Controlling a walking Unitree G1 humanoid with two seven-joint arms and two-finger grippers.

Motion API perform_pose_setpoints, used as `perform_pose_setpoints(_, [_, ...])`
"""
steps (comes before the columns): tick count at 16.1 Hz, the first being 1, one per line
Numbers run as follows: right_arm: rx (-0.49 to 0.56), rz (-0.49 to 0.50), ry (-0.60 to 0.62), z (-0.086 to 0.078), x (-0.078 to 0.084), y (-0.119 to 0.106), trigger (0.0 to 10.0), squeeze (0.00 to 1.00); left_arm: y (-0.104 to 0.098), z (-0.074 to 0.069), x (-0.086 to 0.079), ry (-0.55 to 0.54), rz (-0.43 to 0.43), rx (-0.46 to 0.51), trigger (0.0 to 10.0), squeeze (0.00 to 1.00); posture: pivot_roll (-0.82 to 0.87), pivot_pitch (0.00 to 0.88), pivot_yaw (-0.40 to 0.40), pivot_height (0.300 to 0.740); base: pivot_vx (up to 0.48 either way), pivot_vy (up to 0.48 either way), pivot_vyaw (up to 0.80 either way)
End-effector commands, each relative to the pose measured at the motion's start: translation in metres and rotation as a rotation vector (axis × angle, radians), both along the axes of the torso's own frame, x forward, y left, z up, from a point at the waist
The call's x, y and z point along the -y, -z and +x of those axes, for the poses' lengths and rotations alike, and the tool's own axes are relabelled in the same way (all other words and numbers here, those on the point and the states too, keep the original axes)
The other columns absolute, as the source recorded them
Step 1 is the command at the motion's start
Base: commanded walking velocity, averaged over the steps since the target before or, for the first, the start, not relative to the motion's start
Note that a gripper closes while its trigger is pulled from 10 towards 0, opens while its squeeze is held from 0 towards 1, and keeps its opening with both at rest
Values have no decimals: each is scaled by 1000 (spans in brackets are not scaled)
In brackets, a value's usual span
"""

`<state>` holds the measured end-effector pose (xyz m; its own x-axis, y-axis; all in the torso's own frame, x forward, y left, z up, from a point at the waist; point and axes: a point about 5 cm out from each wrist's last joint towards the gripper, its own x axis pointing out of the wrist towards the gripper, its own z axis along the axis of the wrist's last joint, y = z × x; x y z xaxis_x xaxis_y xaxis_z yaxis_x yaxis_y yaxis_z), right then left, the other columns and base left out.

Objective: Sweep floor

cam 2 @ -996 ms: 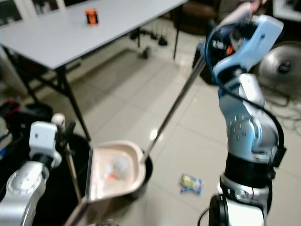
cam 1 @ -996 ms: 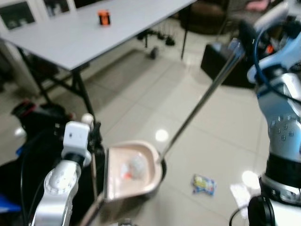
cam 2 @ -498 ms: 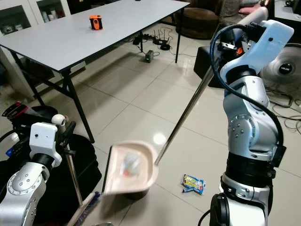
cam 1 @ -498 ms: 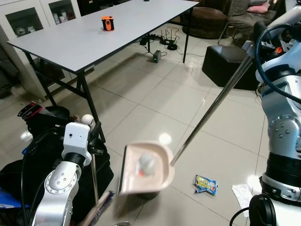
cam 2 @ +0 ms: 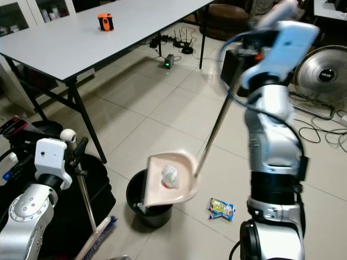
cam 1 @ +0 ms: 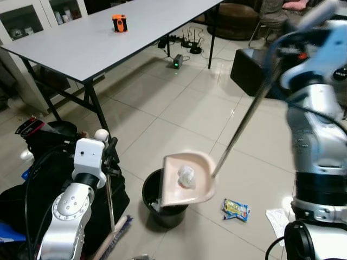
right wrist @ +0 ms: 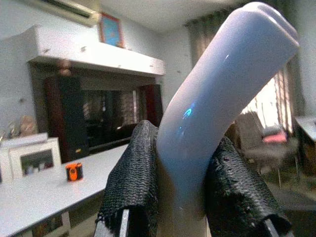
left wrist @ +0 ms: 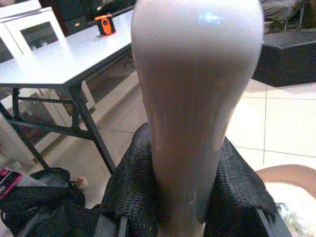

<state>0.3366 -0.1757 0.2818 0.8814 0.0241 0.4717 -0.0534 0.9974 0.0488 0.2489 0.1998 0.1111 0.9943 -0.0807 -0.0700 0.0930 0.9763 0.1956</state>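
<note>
The right arm is raised high, its right gripper (right wrist: 190,197) clamped on the dustpan handle (cam 1: 246,116); the dustpan (cam 1: 187,179) hangs tilted over the black bin (cam 1: 157,199). The left gripper (left wrist: 185,197), low, clamps the broom handle (cam 1: 110,200).

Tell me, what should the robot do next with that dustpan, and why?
Probably tip the dustpan so the crumpled litter slides into the black bin. The right gripper holds its long handle, and the pan hangs just above the bin's rim, still loaded.

1. Open tiled floor (cam 1: 184,108) lies ahead of me, free to pass.
2. The counter (cam 1: 81,46) and its legs (cam 1: 95,105) block my left.
3. Black bin (cam 1: 162,208) stands below my dustpan (cam 1: 187,179).
4. A wrapper (cam 1: 235,210) lies just beside that bin.
</note>
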Motion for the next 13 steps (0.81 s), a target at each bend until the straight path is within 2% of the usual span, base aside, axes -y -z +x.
perform_pose_setpoints(1, [101, -76, -27, -2, -14, -16, 10000, 0, -4, 3, 0, 2, 18, 23, 10000, 0, 47, 0, 39, 740, 0, 0, 0])
perform_pose_setpoints(2, [118, -100, -38, -2, -20, -17, 10000, 0, -4, 3, 0, 2, 19, 24, 10000, 0, 47, 0, 39, 740, 0, 0, 0])
perform_pose_setpoints(5, [188, -195, -132, -7, -53, -13, 10000, 0, -5, 4, 0, 2, 20, 25, 10000, 0, 50, 0, 40, 740, 0, 0, 0])
perform_pose_setpoints(7, [207, -228, -166, -10, -64, -10, 10000, 0, -5, 4, 0, 2, 20, 25, 10000, 0, 50, 0, 39, 740, 0, 0, 0])
perform_pose_setpoints(8, [212, -273, -203, -13, -76, -5, 10000, 0, -4, 3, 2, 4, 19, 23, 10000, 0, 47, 0, 38, 740, 0, 0, 0])
perform_pose_setpoints(9, [212, -281, -209, -13, -78, -4, 10000, 0, -4, 3, 2, 5, 19, 22, 10000, 0, 47, 0, 38, 740, 0, 0, 0])
perform_pose_setpoints(10, [210, -340, -233, -16, -85, 1, 10000, 0, -4, 3, 4, 8, 17, 21, 10000, 0, 46, 0, 37, 740, 0, 0, 0])
perform_pose_setpoints(13, [201, -375, -239, -16, -87, 4, 10000, 0, -3, 2, 5, 10, 15, 18, 10000, 0, 42, 0, 37, 740, 0, 0, 0])
